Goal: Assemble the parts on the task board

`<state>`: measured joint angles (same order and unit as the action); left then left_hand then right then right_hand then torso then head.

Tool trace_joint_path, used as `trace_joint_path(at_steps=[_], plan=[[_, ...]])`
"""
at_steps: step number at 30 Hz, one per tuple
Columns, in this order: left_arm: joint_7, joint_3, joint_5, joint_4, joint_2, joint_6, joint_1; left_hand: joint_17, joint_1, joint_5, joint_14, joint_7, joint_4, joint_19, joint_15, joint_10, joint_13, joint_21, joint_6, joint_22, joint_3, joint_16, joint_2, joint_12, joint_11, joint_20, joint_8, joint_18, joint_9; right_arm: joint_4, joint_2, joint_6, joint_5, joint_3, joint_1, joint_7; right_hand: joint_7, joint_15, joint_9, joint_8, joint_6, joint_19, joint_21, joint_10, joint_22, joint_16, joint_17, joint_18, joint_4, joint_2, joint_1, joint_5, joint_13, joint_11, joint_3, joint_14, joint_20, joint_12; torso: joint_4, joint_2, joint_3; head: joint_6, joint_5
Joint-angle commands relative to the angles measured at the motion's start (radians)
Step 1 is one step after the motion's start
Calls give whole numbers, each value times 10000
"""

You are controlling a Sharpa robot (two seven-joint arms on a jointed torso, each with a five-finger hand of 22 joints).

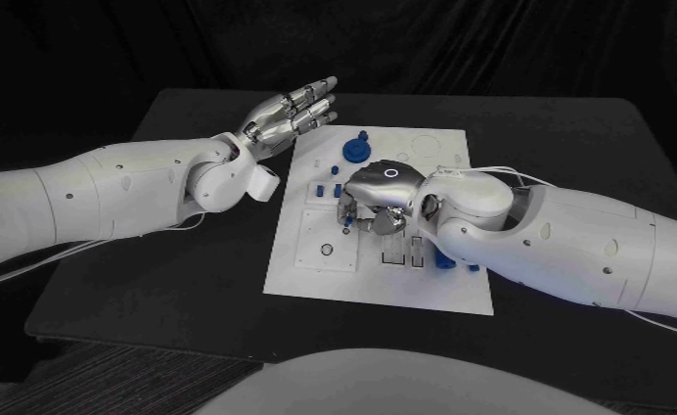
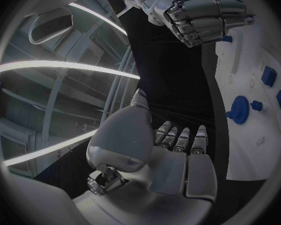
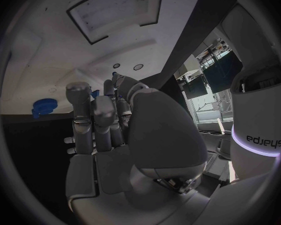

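The white task board lies in the middle of the black table. My right hand is low over the board's middle, fingers curled down tightly. A small blue part shows between its fingertips, and the same hand looks like a closed fist in the left wrist view. My left hand hovers above the table off the board's far left corner, fingers straight and apart, holding nothing. A blue gear stands on the far part of the board, near a small blue peg.
More blue parts sit on the board left of my right hand, and others lie partly under my right forearm. Two blue blocks lie on the near side of the gear. Black table surrounds the board.
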<state>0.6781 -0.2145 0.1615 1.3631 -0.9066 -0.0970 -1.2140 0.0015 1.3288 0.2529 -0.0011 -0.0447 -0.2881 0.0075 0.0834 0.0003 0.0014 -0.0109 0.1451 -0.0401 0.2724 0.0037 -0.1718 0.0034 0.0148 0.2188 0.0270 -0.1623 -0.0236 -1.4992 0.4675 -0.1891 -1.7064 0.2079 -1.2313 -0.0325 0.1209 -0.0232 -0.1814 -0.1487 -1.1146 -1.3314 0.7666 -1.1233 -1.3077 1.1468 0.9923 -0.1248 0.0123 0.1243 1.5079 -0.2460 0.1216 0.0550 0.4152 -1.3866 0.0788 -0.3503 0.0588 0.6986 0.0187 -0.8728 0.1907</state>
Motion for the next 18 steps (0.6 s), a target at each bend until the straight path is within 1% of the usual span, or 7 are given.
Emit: trace_joint_path(at_steps=[1, 18], plan=[[1043, 9, -92, -5, 38, -43, 12, -15, 102, 62, 11, -28, 19, 15, 100, 19, -6, 17, 58, -9, -31, -37, 8, -26, 15, 87, 29, -168, -2, 28, -26, 198, -69, -4, 54, 205, 30, 17, -10, 40, 40, -57, -40, -36, -859, -29, -9, -97, -62, 7, -83, -38, 6, 28, 19, -51, 0, 57, -3, 1, -1, 2, 5], [994, 9, -92, -105, 130, -175, 13, -15, 221, 162, 11, -37, 49, 28, 185, 21, -5, 7, 32, -41, -80, -37, -6, -26, 30, 176, 19, -167, 3, 46, -51, 268, -69, -4, 124, 197, 43, 28, -3, 68, 56, -28, -105, -24, -844, -70, -55, -106, -69, 0, -85, -44, 3, 41, 25, -18, 6, 84, -3, 0, -2, 2, 29]])
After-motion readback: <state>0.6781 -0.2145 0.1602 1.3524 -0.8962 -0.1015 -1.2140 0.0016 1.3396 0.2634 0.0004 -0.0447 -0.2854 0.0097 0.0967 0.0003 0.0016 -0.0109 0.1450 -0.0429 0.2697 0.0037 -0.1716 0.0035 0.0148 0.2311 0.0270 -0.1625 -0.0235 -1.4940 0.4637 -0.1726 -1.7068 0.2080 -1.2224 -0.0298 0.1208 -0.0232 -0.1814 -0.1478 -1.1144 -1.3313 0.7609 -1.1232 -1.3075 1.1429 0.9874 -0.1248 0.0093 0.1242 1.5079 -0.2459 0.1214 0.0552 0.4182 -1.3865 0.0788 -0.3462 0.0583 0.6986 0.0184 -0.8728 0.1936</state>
